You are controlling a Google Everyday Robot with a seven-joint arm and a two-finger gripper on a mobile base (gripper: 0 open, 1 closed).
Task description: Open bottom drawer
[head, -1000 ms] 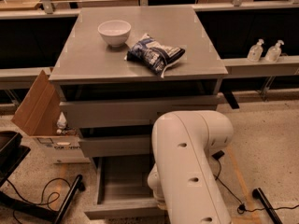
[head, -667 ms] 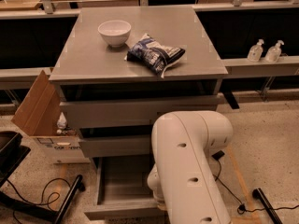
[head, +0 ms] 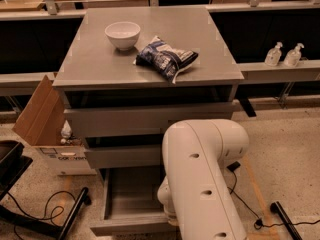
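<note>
The grey cabinet (head: pixel 150 64) has three drawers. The bottom drawer (head: pixel 131 194) is pulled out, showing its shallow grey tray, with its flat front (head: pixel 125 227) nearest me. My white arm (head: pixel 200 179) reaches down in front of the cabinet at the drawer's right side and covers that part. The gripper itself is hidden behind the arm, low by the drawer's front right corner. The two drawer fronts above, upper (head: pixel 145 120) and middle (head: pixel 125 156), stand slightly out.
A white bowl (head: pixel 122 35) and a blue chip bag (head: pixel 166 58) lie on the cabinet top. An open cardboard box (head: pixel 47 129) stands at the left. Cables and a black base (head: pixel 45 219) lie on the floor at left. Two sanitizer bottles (head: pixel 284 54) stand on the right ledge.
</note>
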